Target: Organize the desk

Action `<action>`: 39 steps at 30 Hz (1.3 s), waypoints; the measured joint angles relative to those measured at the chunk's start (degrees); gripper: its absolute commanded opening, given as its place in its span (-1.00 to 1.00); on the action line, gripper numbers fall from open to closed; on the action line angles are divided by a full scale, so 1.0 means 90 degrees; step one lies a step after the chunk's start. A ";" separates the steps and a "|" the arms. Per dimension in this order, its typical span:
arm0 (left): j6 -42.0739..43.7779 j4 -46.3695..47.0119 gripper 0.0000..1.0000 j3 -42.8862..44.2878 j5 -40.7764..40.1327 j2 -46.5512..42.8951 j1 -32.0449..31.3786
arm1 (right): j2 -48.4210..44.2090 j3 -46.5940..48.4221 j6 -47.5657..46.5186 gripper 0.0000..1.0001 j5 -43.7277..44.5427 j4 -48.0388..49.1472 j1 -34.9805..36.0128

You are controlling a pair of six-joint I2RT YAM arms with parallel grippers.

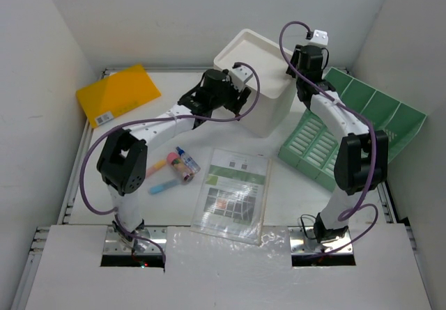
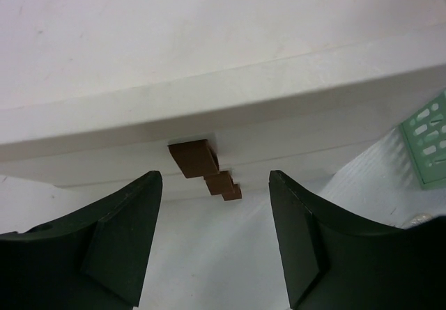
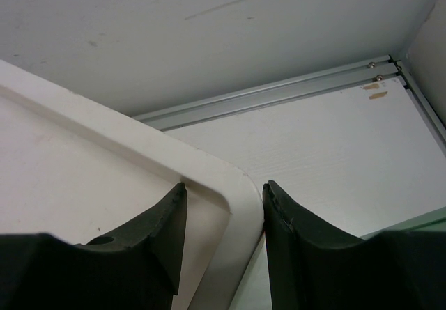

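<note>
The white desk (image 1: 306,191) carries a white drawer box (image 1: 259,87) at the back middle. My left gripper (image 1: 242,95) is open and empty in front of the box's left face. In the left wrist view, my left gripper (image 2: 214,179) points at the brown drawer handles (image 2: 196,158), a short way off. My right gripper (image 1: 301,73) is at the box's back right corner. In the right wrist view, my right gripper (image 3: 224,186) straddles the box's rounded rim (image 3: 240,191), one finger inside and one against the outer wall.
A yellow folder (image 1: 118,94) lies at the back left. A green slotted organizer (image 1: 362,122) stands at the right. Several markers (image 1: 174,167) and a sleeved paper sheet (image 1: 233,195) lie in the middle. A grey rail (image 3: 279,94) runs along the far edge by the wall.
</note>
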 measured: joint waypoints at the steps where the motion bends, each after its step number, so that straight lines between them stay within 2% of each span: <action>1: -0.0010 0.0022 0.21 0.0000 0.0041 0.0007 0.0034 | 0.0000 0.0000 0.0000 -1.00 -0.0007 0.0005 0.0000; 11: -0.0080 -0.0092 0.07 0.0442 0.0061 0.0323 0.0080 | 0.0121 -0.0002 -0.0017 -1.00 -0.0573 0.0376 -0.0146; 15: -0.0087 -0.0138 -0.15 0.0527 -0.0029 0.0401 0.0080 | 0.0172 -0.0007 -0.0022 -1.00 -0.0750 0.0537 -0.0202; 17: -0.0087 -0.0146 -0.16 0.0529 -0.0041 0.0442 0.0080 | 0.0177 -0.0019 -0.0017 -1.00 -0.0811 0.0583 -0.0221; 20: -0.0131 -0.0163 -0.33 0.0532 -0.0046 0.0525 0.0080 | 0.0177 -0.0049 -0.0012 -1.00 -0.0821 0.0644 -0.0223; 21: -0.0153 -0.0168 -0.56 0.0532 -0.0058 0.0551 0.0080 | 0.0177 -0.0058 -0.0005 -1.00 -0.0828 0.0673 -0.0223; 24: -0.0248 -0.0165 -0.79 0.0551 -0.0165 0.0607 0.0080 | 0.0177 -0.0085 0.0012 -1.00 -0.0852 0.0738 -0.0228; 28: -0.0287 -0.0206 -0.74 0.0576 -0.0279 0.0605 0.0080 | 0.0177 -0.0114 0.0039 -1.00 -0.0911 0.0806 -0.0250; 30: -0.0296 -0.0206 -0.46 0.0578 -0.0294 0.0605 0.0080 | 0.0177 -0.0146 0.0053 -1.00 -0.0918 0.0869 -0.0253; 33: -0.0287 -0.0206 -0.21 0.0590 -0.0240 0.0605 0.0080 | 0.0177 -0.0158 0.0066 -1.00 -0.0933 0.0906 -0.0255; 36: -0.0270 -0.0282 -0.19 0.0629 -0.0141 0.0605 0.0080 | 0.0177 -0.0160 0.0073 -1.00 -0.0935 0.0913 -0.0255; 39: -0.0265 -0.0408 -0.33 0.0748 -0.0141 0.0610 0.0080 | 0.0182 -0.0160 0.0075 -1.00 -0.0937 0.0916 -0.0255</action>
